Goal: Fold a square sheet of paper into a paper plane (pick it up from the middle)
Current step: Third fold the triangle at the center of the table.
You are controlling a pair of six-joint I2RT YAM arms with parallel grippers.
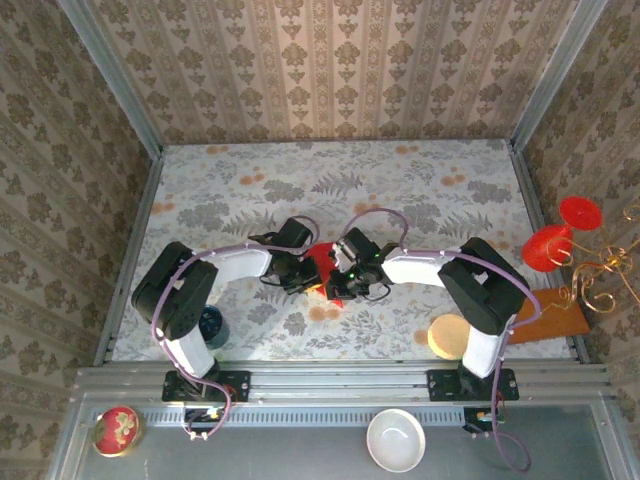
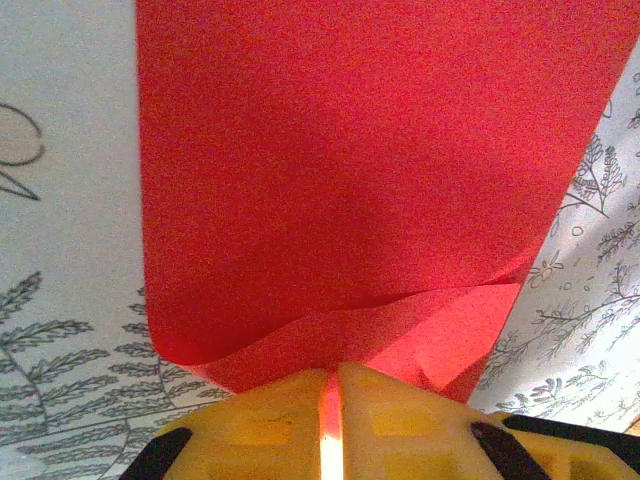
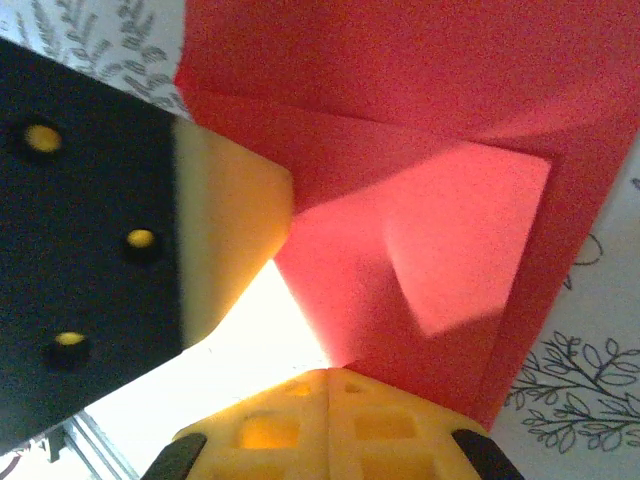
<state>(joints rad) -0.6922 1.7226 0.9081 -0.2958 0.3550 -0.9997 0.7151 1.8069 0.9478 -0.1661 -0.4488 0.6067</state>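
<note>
The red square sheet of paper (image 1: 322, 264) lies on the middle of the table, held between both grippers. It shows creased, overlapping flaps rather than a slim paper plane shape. My left gripper (image 1: 300, 272) comes in from the left. In the left wrist view its yellow fingers (image 2: 260, 425) are shut on the lower edge of the paper (image 2: 350, 170), with red showing in the slit. My right gripper (image 1: 338, 280) comes in from the right, and its fingertips (image 3: 390, 425) are pressed together on a folded corner of the paper (image 3: 440, 200). The left gripper's finger (image 3: 225, 230) sits close beside it.
Red translucent glasses (image 1: 560, 240) and gold wire (image 1: 600, 275) stand at the right edge by a wooden board (image 1: 555, 320). A tan disc (image 1: 450, 335) lies near the right base and a dark cup (image 1: 212, 325) near the left. A white bowl (image 1: 397, 440) and a red tin (image 1: 116, 430) sit on the front ledge.
</note>
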